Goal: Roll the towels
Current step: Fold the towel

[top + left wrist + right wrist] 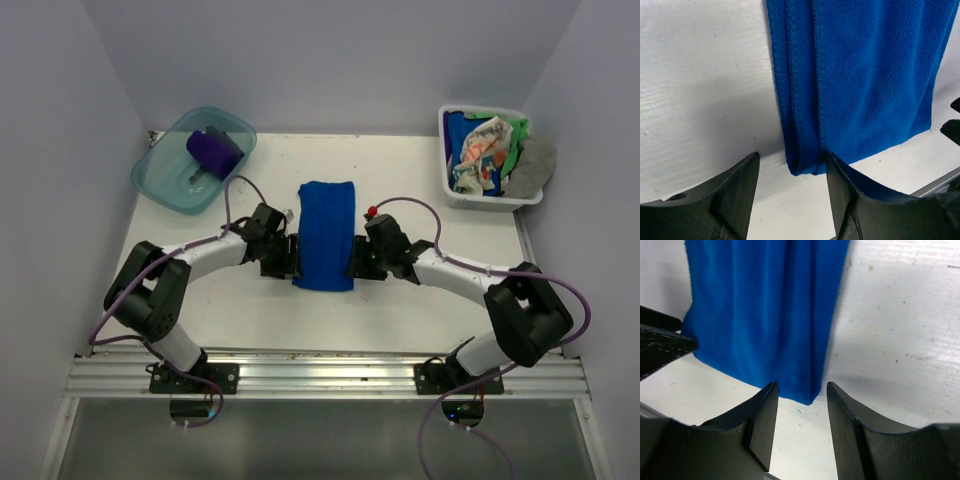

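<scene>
A royal blue towel (326,235) lies folded into a long strip in the middle of the table. My left gripper (285,255) is at its near left corner and my right gripper (362,258) at its near right corner. In the left wrist view the left gripper (792,170) is open, its fingers astride the towel's (865,75) folded corner, the right finger against the cloth. The right gripper (802,390) is open too, with the towel's (760,305) corner tip just between its fingertips. A rolled purple towel (213,152) sits in the tub. More towels (482,155) fill the basket.
The translucent teal tub (150,180) stands at the back left. The white basket (480,200) stands at the back right, holding cream, green (518,135) and grey (535,165) cloths. White walls close in the table on three sides. A metal rail (320,375) runs along the near edge.
</scene>
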